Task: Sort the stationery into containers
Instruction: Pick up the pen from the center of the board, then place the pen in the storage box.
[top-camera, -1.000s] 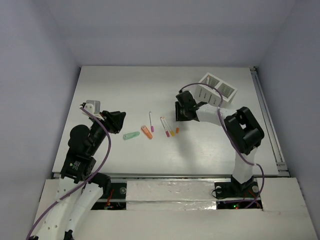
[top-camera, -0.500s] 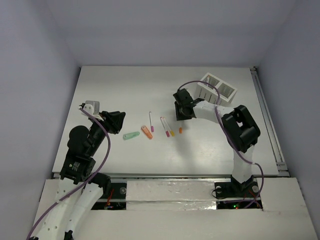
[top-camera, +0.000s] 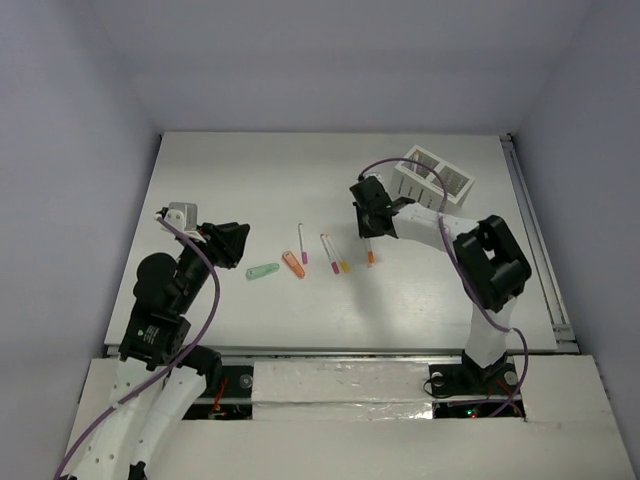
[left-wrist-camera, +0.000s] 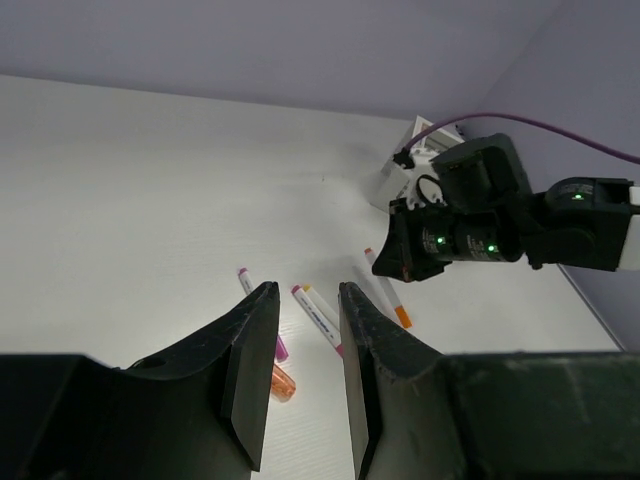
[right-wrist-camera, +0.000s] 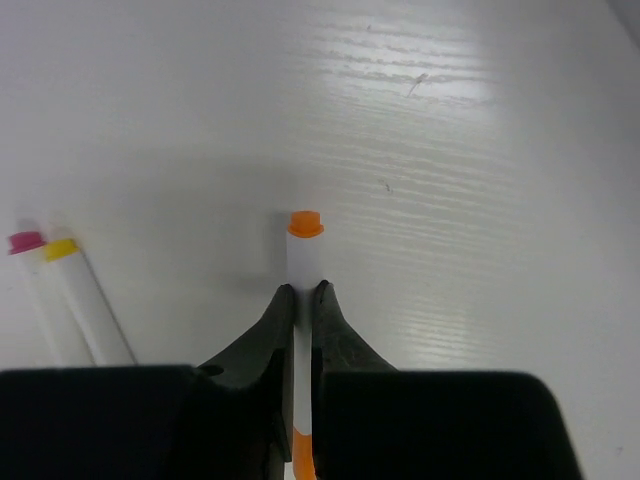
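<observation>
My right gripper (top-camera: 368, 232) is shut on a thin white pen with orange ends (top-camera: 370, 252); in the right wrist view the pen (right-wrist-camera: 304, 255) sticks out past the closed fingertips (right-wrist-camera: 303, 292) over the table. Left of it lie a pink-capped and a yellow-capped pen (top-camera: 336, 254) side by side, another pink-capped pen (top-camera: 302, 243), a stubby orange piece (top-camera: 293, 264) and a stubby mint-green piece (top-camera: 262, 270). The white two-compartment holder (top-camera: 436, 177) stands at the back right. My left gripper (top-camera: 236, 243) is open and empty, just left of the mint-green piece.
The left wrist view looks between its open fingers (left-wrist-camera: 306, 292) at the pens (left-wrist-camera: 322, 312), the orange piece (left-wrist-camera: 283, 382) and the right arm (left-wrist-camera: 470, 228). A purple cable (top-camera: 395, 172) loops near the holder. A rail (top-camera: 534, 240) runs along the table's right edge.
My right gripper has moved a little to the right, carrying the orange-ended pen away from the pink and yellow pens. The left arm has barely moved.
</observation>
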